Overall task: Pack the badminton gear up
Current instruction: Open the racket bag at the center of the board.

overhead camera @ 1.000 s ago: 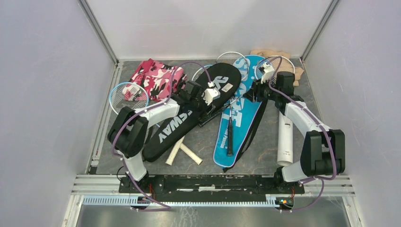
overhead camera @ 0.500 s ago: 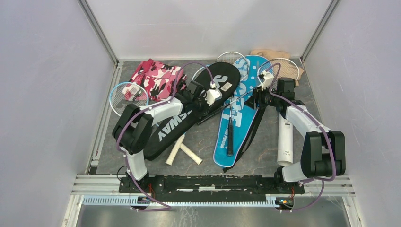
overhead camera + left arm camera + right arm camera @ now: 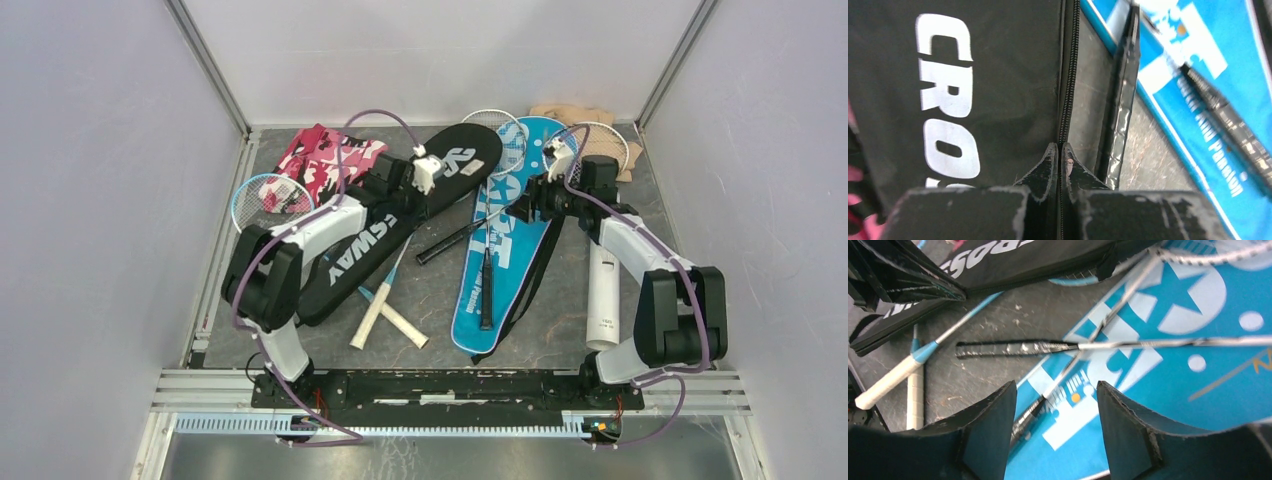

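As seen via L wrist cam, clamped tight on zip edge of black cover w/ L gripper: fingertips pressed together, no gap, zip straight up from betw. them. From above, black cover diag. across frame, upper centre down to lower left, print side up. R gripper spread wide, nothing held, hanging over blue cover, upper centre-right of top view. Below it, black-grip racket: shaft on blue cover, grip off it on bare table, near black cover's edge. 2nd racket diag. on blue cover, crossing the first's shaft. Lower centre of top view: two white grips crossed, just beside black cover's lower end. Blue racket head at left, next to camo cloth. Tube at right, just beside blue cover, top end under R arm. Beige cloth in upper right corner.
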Controlling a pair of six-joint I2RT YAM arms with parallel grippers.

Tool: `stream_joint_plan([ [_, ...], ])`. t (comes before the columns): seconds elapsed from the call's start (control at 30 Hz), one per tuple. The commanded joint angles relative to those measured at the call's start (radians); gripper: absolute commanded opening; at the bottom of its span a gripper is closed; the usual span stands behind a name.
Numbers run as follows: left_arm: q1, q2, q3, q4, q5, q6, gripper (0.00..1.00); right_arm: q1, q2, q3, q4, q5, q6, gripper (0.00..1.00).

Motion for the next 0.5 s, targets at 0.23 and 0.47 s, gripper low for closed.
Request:
stream_joint_plan([
  [0.23,0.021,-0.165,0.059,0.162,0.096,-0.402,0.02,0.16,0.138,0.158,0.281,-0.032,0.278,0.88],
  [0.47,0.006,-0.182,0.008,0.237,0.12,-0.5,0.02,0.197,0.179,0.196,0.393,-0.068,0.375,0.93],
])
